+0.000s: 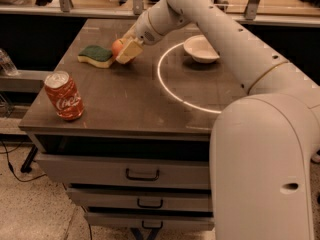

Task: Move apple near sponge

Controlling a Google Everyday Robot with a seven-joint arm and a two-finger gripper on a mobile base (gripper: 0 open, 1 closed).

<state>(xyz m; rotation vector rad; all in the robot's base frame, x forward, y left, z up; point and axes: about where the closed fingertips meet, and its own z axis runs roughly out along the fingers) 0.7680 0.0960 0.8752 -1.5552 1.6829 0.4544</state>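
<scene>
The red-orange apple [117,47] rests on the table, right beside the sponge's right end. The sponge [97,56], green on top with a yellow body, lies flat at the table's far left. My gripper is opening around the apple; its pale fingers [128,51] cover the apple's right side. My white arm reaches in from the right across the table.
A red soda can [63,95] stands at the table's [125,104] front left corner. A white bowl [200,49] sits at the far right. A bright ring of light [172,91] lies on the tabletop. Drawers [142,174] are below the front edge.
</scene>
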